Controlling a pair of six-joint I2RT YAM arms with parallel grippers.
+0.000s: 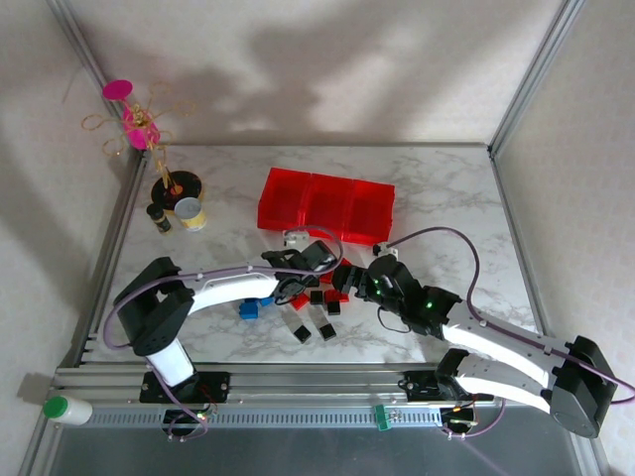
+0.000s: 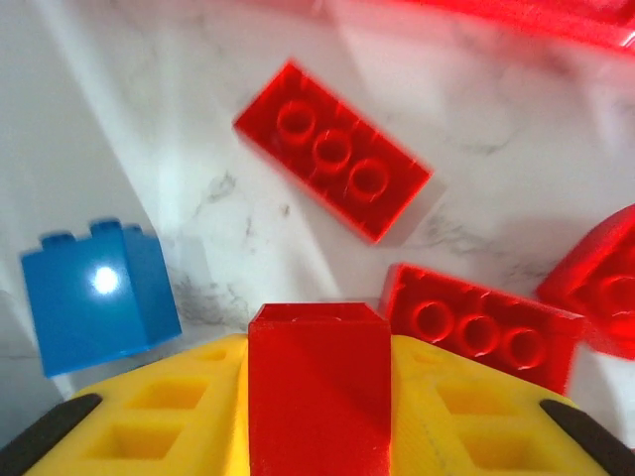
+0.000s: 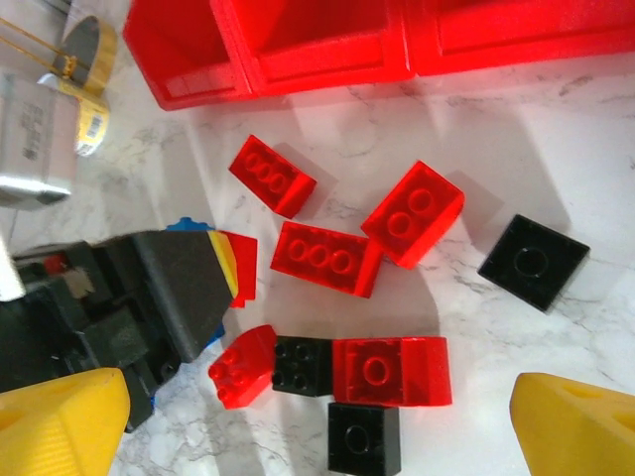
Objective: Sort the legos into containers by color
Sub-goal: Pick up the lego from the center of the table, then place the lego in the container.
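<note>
Held brick [image 2: 317, 367]: glossy red, plain-faced, clamped in left jaws.
Right jaws: wide apart.
Loose bricks [image 3: 319, 260]: red, black, blue, studded, mid-surface just before the bins [image 1: 273, 213].

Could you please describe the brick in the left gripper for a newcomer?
In front of the red bins lies a scatter of bricks. The left gripper is shut on one red brick, clamped between yellow fingers; its neighbours lie loose.

The containers [image 2: 556, 14] blur, cropped by the left wrist view's top edge.
</note>
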